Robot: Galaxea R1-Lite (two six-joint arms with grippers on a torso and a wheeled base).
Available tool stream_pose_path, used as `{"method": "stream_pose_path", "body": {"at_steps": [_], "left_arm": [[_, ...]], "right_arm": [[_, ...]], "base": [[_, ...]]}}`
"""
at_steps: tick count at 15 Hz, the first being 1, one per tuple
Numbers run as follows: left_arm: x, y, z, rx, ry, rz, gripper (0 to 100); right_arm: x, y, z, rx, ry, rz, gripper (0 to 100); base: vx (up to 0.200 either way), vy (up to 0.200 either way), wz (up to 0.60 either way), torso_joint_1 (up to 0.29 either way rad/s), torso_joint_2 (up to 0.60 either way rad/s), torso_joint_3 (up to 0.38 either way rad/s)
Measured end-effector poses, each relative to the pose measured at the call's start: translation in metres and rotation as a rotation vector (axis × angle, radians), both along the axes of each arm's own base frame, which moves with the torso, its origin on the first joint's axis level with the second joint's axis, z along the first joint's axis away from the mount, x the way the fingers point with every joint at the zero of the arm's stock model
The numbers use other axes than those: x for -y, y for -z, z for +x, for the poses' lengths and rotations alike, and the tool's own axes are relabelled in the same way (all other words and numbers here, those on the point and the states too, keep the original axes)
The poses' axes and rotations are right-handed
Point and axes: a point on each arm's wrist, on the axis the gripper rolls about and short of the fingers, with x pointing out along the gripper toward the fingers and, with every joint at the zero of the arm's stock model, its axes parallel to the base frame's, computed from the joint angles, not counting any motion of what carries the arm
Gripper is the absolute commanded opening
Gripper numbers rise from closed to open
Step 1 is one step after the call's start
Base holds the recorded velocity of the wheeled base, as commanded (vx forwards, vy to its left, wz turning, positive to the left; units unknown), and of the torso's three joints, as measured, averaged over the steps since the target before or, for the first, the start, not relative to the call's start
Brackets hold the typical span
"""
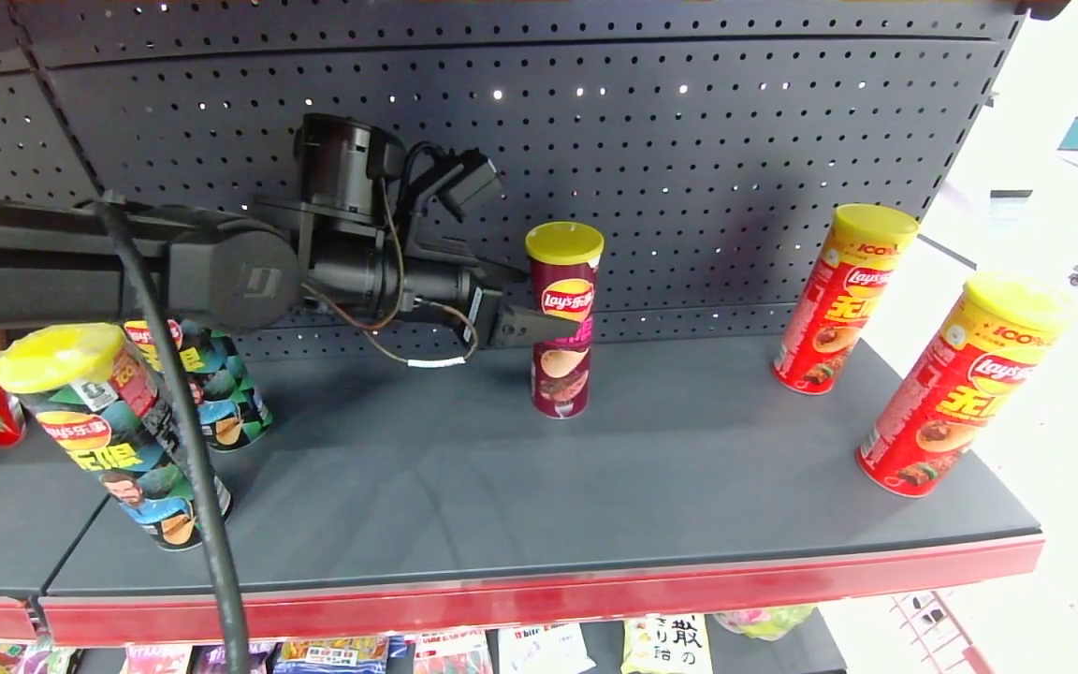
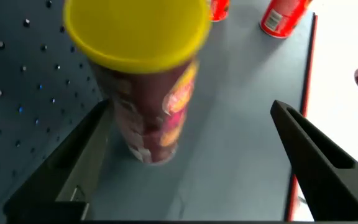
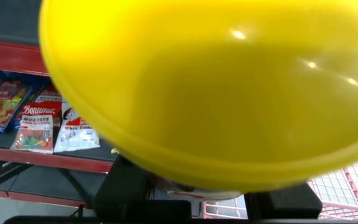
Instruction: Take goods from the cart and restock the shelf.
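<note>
A maroon chips can (image 1: 560, 328) with a yellow lid stands upright near the back of the grey shelf (image 1: 502, 496). My left gripper (image 1: 548, 329) reaches in from the left at the can's mid-height. In the left wrist view the can (image 2: 154, 112) stands between the widely spread fingers (image 2: 309, 162) of the open left gripper (image 2: 191, 112), nearer one of them; contact is unclear. My right gripper (image 3: 201, 200) is shut on another chips can whose yellow lid (image 3: 216, 81) looms close to the camera.
Two red cans (image 1: 843, 300) (image 1: 960, 384) stand at the shelf's right end, two dark patterned cans (image 1: 99, 431) (image 1: 211, 384) at its left. A pegboard wall (image 1: 689, 140) backs the shelf. A black cable (image 1: 193, 468) hangs in front. Snack bags (image 3: 39, 118) fill lower shelves.
</note>
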Motion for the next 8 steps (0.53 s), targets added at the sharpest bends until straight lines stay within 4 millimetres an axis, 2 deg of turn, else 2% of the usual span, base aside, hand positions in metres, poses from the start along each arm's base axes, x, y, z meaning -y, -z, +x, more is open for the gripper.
{"method": "stream_pose_path", "body": {"at_steps": [3, 8], "left_arm": [[-0.005, 0.006, 0.012, -0.015, 0.024, -0.016, 100], [0.0, 0.005, 0.026, 0.002, 0.064, -0.045, 100]], "right_arm": [[0.0, 0.0, 0.0, 0.0, 0.001, 0.0, 0], [0.0, 0.003, 0.0, -0.007, 0.001, 0.004, 0]], "base": [[0.0, 0.0, 0.0, 0.0, 0.0, 0.0], [0.0, 0.0, 0.0, 0.0, 0.0, 0.0]]}}
